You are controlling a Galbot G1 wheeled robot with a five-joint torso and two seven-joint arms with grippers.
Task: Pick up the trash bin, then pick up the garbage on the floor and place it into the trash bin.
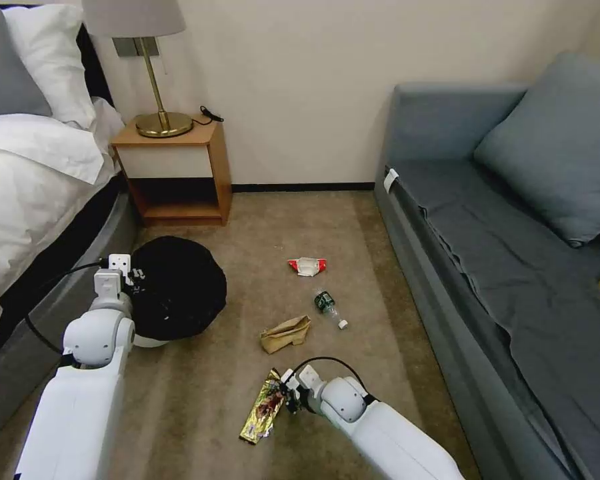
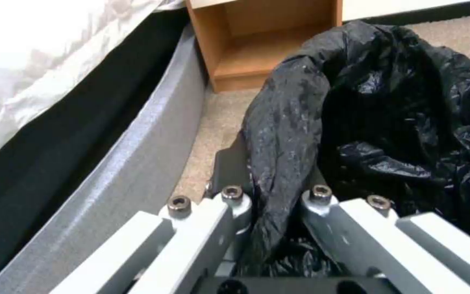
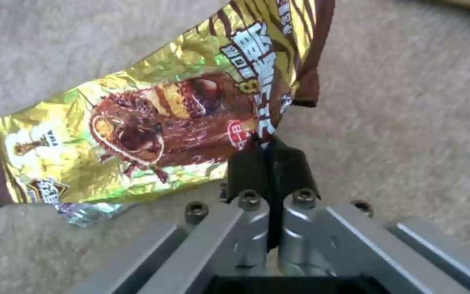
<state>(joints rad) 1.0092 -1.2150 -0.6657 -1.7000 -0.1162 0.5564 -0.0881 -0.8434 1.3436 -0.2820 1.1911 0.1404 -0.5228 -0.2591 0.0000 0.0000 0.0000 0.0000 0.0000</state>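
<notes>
Black-padded right claw (image 3: pixel 268 153) pinched tight on gold wrapper (image 3: pixel 153 122) edge; left claw (image 2: pixel 270 183) clamped across bin (image 2: pixel 365 122) rim.

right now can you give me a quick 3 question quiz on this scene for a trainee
1. True or false: the right gripper is shut on the edge of the snack wrapper.
2. What does the left gripper clamp? A) the lamp B) the trash bin rim with its black bag C) the bottle
3. Fill in: the brown paper bag lies between the wrapper and the small ____.

Key: 1 true; 2 B; 3 bottle
</notes>
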